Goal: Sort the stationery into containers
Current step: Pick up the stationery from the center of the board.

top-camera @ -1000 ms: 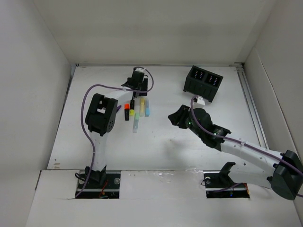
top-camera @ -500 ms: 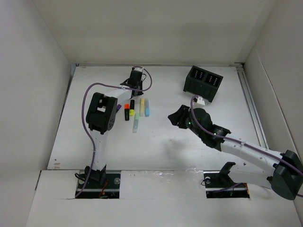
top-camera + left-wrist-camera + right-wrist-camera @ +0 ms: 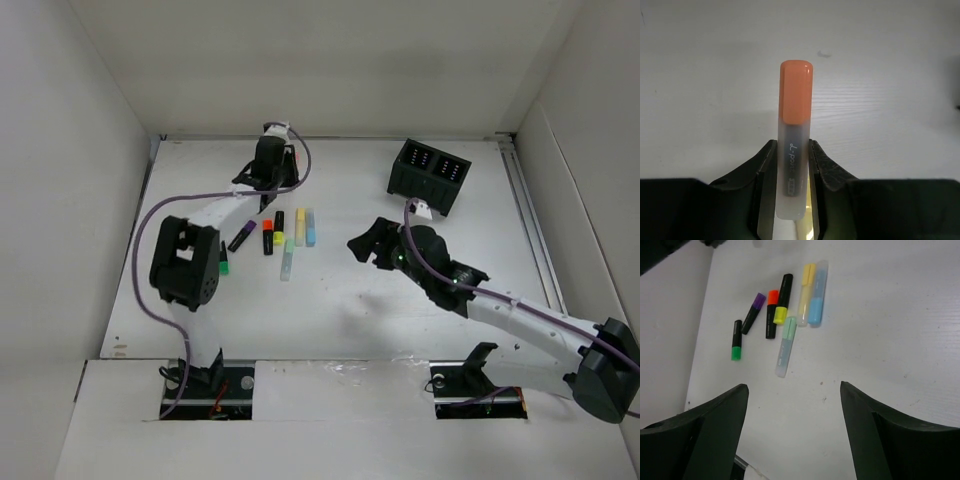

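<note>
1. Desk (image 3: 350, 300): white top. The box stands at the far right and the loose markers lie left of centre.
2. Organiser box (image 3: 412, 186): black, with two compartments, well apart from every marker. It has not moved over the last second. Its contents cannot be told from here.
3. Left pincer (image 3: 792, 150): a second ago it was open above the row of markers. It is now closed on one marker and drawn back toward the far edge of the desk, away from the row.
4. Right pincer (image 3: 793, 386): the jaws stand wider than a moment ago and hold nothing. It hovers between the markers and the box, facing the markers, and has barely shifted.
5. Orange-capped marker (image 3: 796, 95): frosted pale barrel, clamped at its lower half between the left jaws with the cap pointing outward. It has been taken from the row, so one pick is made. Delivery is likely next, and the box lies on the opposite side.
6. Seven markers are left on the desk.
   - Pale yellow (image 3: 806, 292) and pale blue (image 3: 817, 295) lie side by side.
   - Pale green (image 3: 785, 347) lies just nearer.
   - Black with a yellow end (image 3: 784, 297) lies beside black with an orange end (image 3: 771, 315).
   - Purple-ended (image 3: 754, 313) and green-ended (image 3: 736, 340) lie further left. In the overhead view both are uncovered now that the left arm has swung aside.
</note>
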Action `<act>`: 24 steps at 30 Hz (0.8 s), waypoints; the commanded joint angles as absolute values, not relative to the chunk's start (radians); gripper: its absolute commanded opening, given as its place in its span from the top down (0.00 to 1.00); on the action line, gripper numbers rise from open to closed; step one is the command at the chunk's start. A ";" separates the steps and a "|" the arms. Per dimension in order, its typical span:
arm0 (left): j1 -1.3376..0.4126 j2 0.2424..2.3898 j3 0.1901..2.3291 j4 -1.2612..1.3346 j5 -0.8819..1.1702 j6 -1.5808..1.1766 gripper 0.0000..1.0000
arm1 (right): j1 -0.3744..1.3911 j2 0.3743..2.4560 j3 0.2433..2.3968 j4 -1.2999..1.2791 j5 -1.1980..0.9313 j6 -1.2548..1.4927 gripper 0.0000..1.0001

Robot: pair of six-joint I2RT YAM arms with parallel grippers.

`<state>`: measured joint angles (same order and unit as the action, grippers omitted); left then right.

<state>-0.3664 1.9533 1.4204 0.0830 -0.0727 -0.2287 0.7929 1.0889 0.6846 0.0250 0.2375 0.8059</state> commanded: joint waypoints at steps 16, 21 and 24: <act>-0.469 1.411 0.756 0.637 0.434 -0.400 1.00 | 0.715 1.198 0.946 0.038 0.069 0.830 0.06; -0.566 1.370 0.742 0.601 0.356 -0.373 1.00 | 0.692 1.302 0.994 0.038 0.069 0.830 0.06; -0.606 1.370 0.742 0.592 0.345 -0.360 1.00 | 0.683 1.342 1.015 0.029 0.060 0.830 0.06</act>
<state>-0.5732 1.3968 0.7414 0.5404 0.3527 -0.3756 0.6975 1.3205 0.9623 0.0216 0.0780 0.8288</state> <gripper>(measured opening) 0.215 0.938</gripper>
